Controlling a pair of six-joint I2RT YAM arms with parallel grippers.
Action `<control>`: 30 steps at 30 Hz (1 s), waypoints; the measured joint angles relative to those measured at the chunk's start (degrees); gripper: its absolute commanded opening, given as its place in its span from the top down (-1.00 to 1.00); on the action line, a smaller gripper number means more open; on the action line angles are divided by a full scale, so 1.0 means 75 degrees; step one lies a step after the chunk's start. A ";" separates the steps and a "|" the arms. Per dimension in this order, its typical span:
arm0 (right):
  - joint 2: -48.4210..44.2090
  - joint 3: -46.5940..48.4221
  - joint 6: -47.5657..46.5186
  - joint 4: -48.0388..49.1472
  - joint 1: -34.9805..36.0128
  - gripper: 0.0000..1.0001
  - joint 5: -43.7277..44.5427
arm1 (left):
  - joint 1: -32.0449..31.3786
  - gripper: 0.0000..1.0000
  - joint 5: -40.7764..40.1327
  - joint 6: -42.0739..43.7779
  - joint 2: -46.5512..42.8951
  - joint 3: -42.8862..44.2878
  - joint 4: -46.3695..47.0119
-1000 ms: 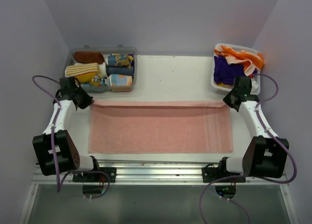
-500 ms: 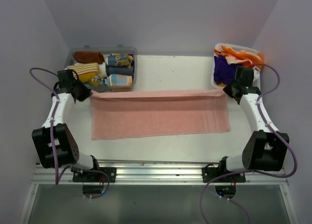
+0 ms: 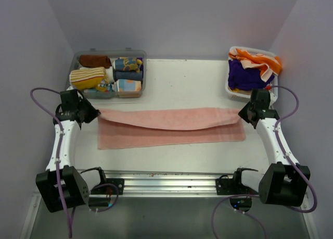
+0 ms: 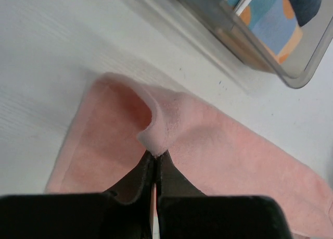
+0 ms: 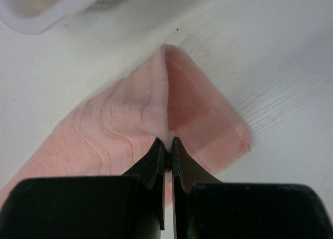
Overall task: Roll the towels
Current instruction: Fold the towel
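Observation:
A pink towel (image 3: 171, 127) lies across the table, its far long edge lifted and drawn over the near part. My left gripper (image 3: 97, 114) is shut on the towel's far left corner (image 4: 154, 140). My right gripper (image 3: 241, 115) is shut on the far right corner (image 5: 167, 135). Between the two grips the raised edge sags in the middle. More towels (image 3: 250, 67), orange-and-cream and purple, lie heaped in a white basket (image 3: 232, 89) at the back right.
A clear plastic bin (image 3: 136, 93) at the back left holds several rolled towels, and its corner (image 4: 291, 77) shows in the left wrist view. The white basket's rim (image 5: 41, 20) lies just beyond the right gripper. Purple walls close in on three sides.
Both grippers have carried the towel's far edge up and toward the near side, folding it over. The flat spread towel is now a narrower band.

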 measured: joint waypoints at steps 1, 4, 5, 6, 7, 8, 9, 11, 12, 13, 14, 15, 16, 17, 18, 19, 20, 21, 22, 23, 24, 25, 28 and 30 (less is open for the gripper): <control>-0.0020 -0.0076 -0.0015 -0.0067 0.0000 1.00 0.0035 | 0.0000 1.00 0.0015 0.0000 -0.0172 -0.0178 -0.0090; -0.0023 -0.0350 -0.0085 -0.0160 -0.0015 1.00 0.0166 | 0.0000 1.00 0.0032 -0.0003 -0.0600 -0.0717 -0.0388; -0.0020 -0.0446 -0.0105 -0.0178 -0.0032 1.00 0.0178 | 0.0000 1.00 0.0032 -0.0003 -0.0662 -0.0845 -0.0487; -0.0015 -0.0516 -0.0122 -0.0198 -0.0050 1.00 0.0184 | 0.0000 1.00 0.0026 -0.0003 -0.0694 -0.0938 -0.0592; 0.0009 -0.0592 -0.0131 -0.0213 -0.0076 1.00 0.0192 | 0.0000 1.00 0.0017 0.0000 -0.0705 -0.1000 -0.0662; 0.0029 -0.0662 -0.0137 -0.0210 -0.0108 1.00 0.0195 | 0.0000 1.00 -0.0009 0.0000 -0.0717 -0.1052 -0.0729; 0.0052 -0.0723 -0.0149 -0.0216 -0.0137 1.00 0.0210 | 0.0000 1.00 -0.0047 0.0000 -0.0729 -0.1075 -0.0796; 0.0093 -0.0790 -0.0172 -0.0224 -0.0198 1.00 0.0216 | 0.0000 1.00 -0.0105 0.0003 -0.0746 -0.1075 -0.0857; 0.0108 -0.0796 -0.0181 -0.0230 -0.0224 1.00 0.0221 | 0.0000 1.00 -0.0140 0.0017 -0.0775 -0.1075 -0.0871; 0.0114 -0.0796 -0.0187 -0.0219 -0.0254 1.00 0.0221 | 0.0000 1.00 -0.0157 0.0032 -0.0804 -0.1078 -0.0889; 0.0117 -0.0796 -0.0187 -0.0216 -0.0274 1.00 0.0221 | 0.0000 1.00 -0.0189 0.0052 -0.0836 -0.1093 -0.0889; 0.0117 -0.0796 -0.0187 -0.0216 -0.0297 1.00 0.0221 | 0.0000 1.00 -0.0224 0.0055 -0.0866 -0.1119 -0.0886; 0.0117 -0.0796 -0.0187 -0.0213 -0.0315 1.00 0.0227 | 0.0000 1.00 -0.0254 0.0055 -0.0886 -0.1160 -0.0892; 0.0117 -0.0796 -0.0187 -0.0213 -0.0329 1.00 0.0233 | 0.0000 1.00 -0.0280 0.0055 -0.0892 -0.1195 -0.0909; 0.0117 -0.0796 -0.0187 -0.0213 -0.0335 1.00 0.0242 | 0.0000 1.00 -0.0300 0.0055 -0.0892 -0.1212 -0.0947; 0.0117 -0.0799 -0.0187 -0.0213 -0.0338 1.00 0.0268 | 0.0000 1.00 -0.0323 0.0055 -0.0895 -0.1230 -0.0976; 0.0114 -0.0807 -0.0187 -0.0213 -0.0341 1.00 0.0294 | 0.0000 1.00 -0.0344 0.0055 -0.0903 -0.1233 -0.1020; 0.0102 -0.0822 -0.0187 -0.0204 -0.0344 1.00 0.0309 | 0.0000 1.00 -0.0367 0.0055 -0.0924 -0.1233 -0.1055; 0.0073 -0.0854 -0.0187 -0.0198 -0.0347 1.00 0.0329 | 0.0000 1.00 -0.0399 0.0055 -0.0965 -0.1233 -0.1087; 0.0041 -0.0895 -0.0189 -0.0207 -0.0347 1.00 0.0344 | 0.0000 1.00 -0.0428 0.0055 -0.1008 -0.1233 -0.1125; 0.0000 -0.0927 -0.0189 -0.0227 -0.0347 1.00 0.0353 | 0.0000 1.00 -0.0452 0.0055 -0.1049 -0.1233 -0.1157; -0.0032 -0.0947 -0.0189 -0.0236 -0.0347 1.00 0.0353 | 0.0000 1.00 -0.0466 0.0055 -0.1078 -0.1233 -0.1180; -0.0105 -0.1032 -0.0184 -0.0230 -0.0347 1.00 0.0347 | 0.0000 1.00 -0.0481 0.0055 -0.1119 -0.1233 -0.1256; -0.0163 -0.1128 -0.0178 -0.0236 -0.0350 1.00 0.0344 | 0.0000 1.00 -0.0487 0.0055 -0.1122 -0.1233 -0.1317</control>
